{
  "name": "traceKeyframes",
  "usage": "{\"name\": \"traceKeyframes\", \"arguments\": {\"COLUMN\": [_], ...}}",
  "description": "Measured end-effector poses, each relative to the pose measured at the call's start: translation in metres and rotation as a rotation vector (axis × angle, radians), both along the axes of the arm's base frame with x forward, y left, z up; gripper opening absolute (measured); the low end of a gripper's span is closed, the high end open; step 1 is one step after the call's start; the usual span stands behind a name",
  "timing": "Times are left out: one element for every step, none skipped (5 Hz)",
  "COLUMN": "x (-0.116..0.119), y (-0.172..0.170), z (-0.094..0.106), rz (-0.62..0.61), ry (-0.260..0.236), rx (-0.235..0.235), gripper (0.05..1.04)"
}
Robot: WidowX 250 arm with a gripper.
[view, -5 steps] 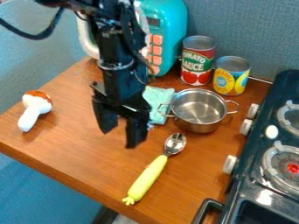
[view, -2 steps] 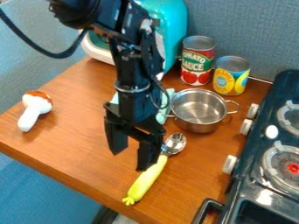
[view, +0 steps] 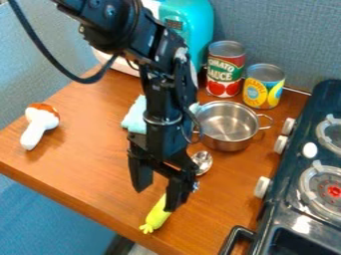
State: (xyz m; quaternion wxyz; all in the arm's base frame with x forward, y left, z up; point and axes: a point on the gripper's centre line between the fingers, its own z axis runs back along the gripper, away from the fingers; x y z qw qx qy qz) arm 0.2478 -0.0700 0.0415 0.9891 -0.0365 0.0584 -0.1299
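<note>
The black gripper (view: 156, 199) hangs open over the front middle of the wooden table, its two fingers well apart. Its right finger overlaps the yellow-green handle of the spoon (view: 156, 215) and hides the middle of it; whether they touch I cannot tell. The spoon's metal bowl (view: 202, 162) shows just right of the gripper. Behind the arm stands a silver pot (view: 228, 123) with two handles. A light teal cloth (view: 136, 117) lies partly hidden behind the arm.
A white toy with a red-brown top (view: 40, 125) lies on the table (view: 80, 139) at left. Two cans, tomato sauce (view: 225, 69) and a yellow one (view: 263, 87), stand behind the pot. A teal toy appliance (view: 190, 25) is at the back, a black stove (view: 306, 194) at right.
The gripper has moved toward the table's front edge and a little right, from left of the spoon to over its handle. More of the cloth's left part is uncovered.
</note>
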Motion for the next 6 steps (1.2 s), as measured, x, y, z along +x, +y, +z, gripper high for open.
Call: {"name": "traceKeyframes", "arguments": {"x": [-0.003, 0.001, 0.004, 0.005, 0.003, 0.009], "y": [-0.005, -0.01, -0.013, -0.01, -0.009, -0.007], "z": [-0.012, -0.023, -0.029, -0.029, -0.025, -0.006], "rz": [0.012, 0.015, 0.041, 0.059, 0.033, 0.012], "ry": [0.039, 0.07, 0.094, 0.093, 0.097, 0.076], "rx": [0.017, 0.04, 0.062, 0.088, 0.084, 0.059], "gripper": [1.0, 1.0, 0.949, 0.669, 0.462, 0.457]}}
